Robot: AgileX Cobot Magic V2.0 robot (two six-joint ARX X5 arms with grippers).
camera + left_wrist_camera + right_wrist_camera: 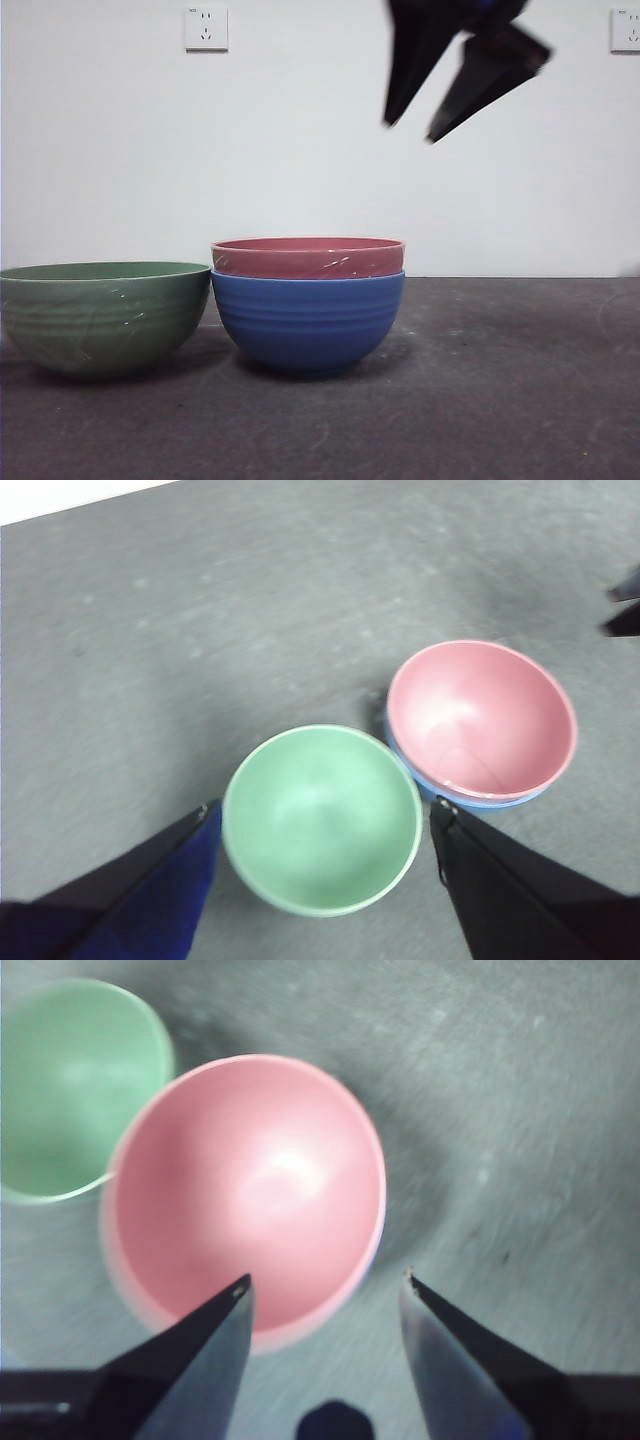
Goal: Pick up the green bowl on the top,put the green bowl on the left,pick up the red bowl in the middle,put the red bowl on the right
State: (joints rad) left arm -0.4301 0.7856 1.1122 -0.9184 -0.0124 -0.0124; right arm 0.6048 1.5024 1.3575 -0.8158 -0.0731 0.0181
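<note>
The green bowl [100, 315] stands alone on the table at the left; it also shows in the left wrist view [322, 818] and the right wrist view [75, 1085]. The red bowl [308, 257] sits nested in the blue bowl [308, 320] at the middle; it shows in the left wrist view [482, 720] and the right wrist view [245, 1190]. My right gripper [410, 130] [325, 1285] is open and empty, high above the red bowl's right side. My left gripper [325, 815] is open and empty, well above the green bowl, outside the front view.
Only a sliver of the blue bowl's rim [470, 802] shows under the red bowl from above. The dark grey table [520, 380] stretches to the right of the stack. A white wall with two sockets [206, 28] stands behind.
</note>
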